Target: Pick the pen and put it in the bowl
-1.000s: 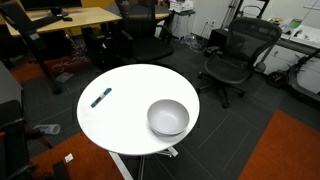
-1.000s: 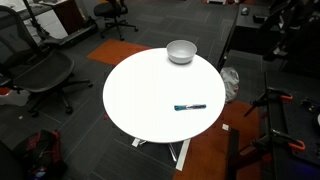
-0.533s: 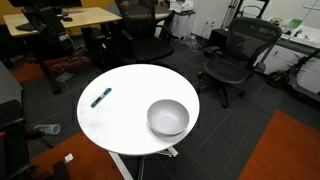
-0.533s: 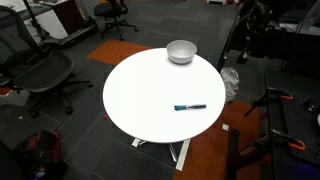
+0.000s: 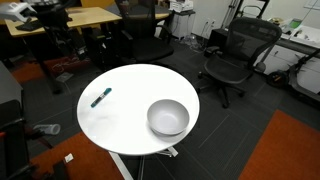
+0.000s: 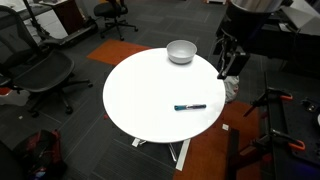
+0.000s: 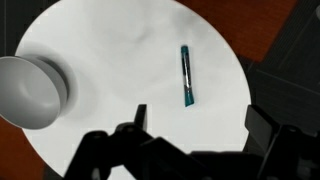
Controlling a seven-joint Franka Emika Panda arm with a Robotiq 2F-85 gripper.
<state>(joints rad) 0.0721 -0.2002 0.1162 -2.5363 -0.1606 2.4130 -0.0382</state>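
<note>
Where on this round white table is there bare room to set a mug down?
The middle of the table is bare, between the bowl at one edge and the pen near another. The side away from both is free too. Tightest is beside the pen, where the open tool hovers by the table's edge.

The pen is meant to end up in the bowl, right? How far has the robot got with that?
Nothing is done yet: the pen lies on the white table, well apart from the bowl, which looks empty. In hand: the gripper hangs open near the table's edge, holding nothing. Left to do: reach the pen, close on it, carry it over the bowl and let go.
</note>
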